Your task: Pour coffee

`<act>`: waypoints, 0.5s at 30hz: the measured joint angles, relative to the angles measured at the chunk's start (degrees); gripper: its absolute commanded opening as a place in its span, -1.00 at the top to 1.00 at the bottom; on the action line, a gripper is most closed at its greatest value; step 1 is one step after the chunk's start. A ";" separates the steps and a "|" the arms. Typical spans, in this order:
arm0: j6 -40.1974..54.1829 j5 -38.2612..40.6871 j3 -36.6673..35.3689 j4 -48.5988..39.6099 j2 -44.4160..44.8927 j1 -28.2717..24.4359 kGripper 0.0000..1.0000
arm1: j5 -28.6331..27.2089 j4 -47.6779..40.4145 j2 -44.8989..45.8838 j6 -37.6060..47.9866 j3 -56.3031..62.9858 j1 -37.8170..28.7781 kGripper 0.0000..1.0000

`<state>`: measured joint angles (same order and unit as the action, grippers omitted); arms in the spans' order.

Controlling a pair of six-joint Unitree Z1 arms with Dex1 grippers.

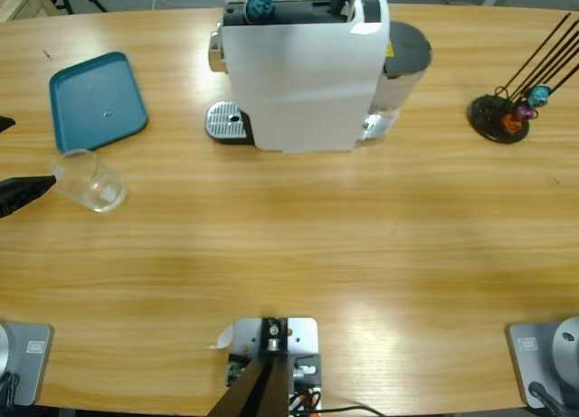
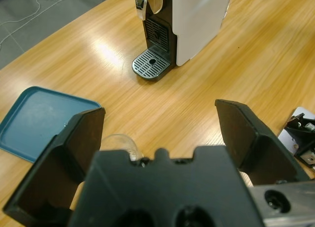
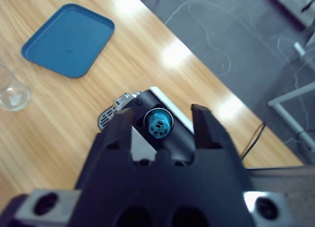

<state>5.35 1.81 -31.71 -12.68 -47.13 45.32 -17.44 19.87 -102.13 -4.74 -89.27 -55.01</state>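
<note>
The right gripper (image 3: 160,126) hangs above the coffee machine (image 1: 303,69), jaws apart, still short of the teal capsule (image 3: 158,123) seated in the machine's top slot. No coffee is visible in the clear glass (image 1: 89,182), which stands just below the teal tray (image 1: 95,100). The left gripper (image 2: 162,133) is wide open, empty, just beside the glass. The drip grate (image 1: 226,121) is bare. A capsule rack (image 1: 511,109) stands at the table's (image 1: 317,254) far right.

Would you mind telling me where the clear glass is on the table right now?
In the high view the glass stands at the table's left, just below the teal tray, with the open left gripper right beside it.
</note>
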 measured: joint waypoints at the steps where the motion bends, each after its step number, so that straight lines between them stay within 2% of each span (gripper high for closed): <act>1: 0.00 0.00 0.12 0.00 0.00 0.00 -0.94 | 0.01 1.17 -0.31 1.28 -1.00 0.00 0.48; 7: -0.11 0.00 0.45 0.00 0.00 0.00 -0.94 | 1.15 5.53 -2.02 6.24 -3.84 0.00 0.41; 10: -0.37 0.00 0.80 0.00 0.00 0.00 -0.94 | 1.55 6.05 -2.36 7.58 -3.84 0.00 0.30; 15: -0.50 0.00 0.98 0.00 0.00 0.00 -0.94 | 1.64 6.07 -2.41 8.45 -3.84 0.01 0.30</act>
<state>4.85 1.81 -30.73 -12.68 -47.13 45.32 -15.81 25.93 -104.54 3.71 -93.11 -55.01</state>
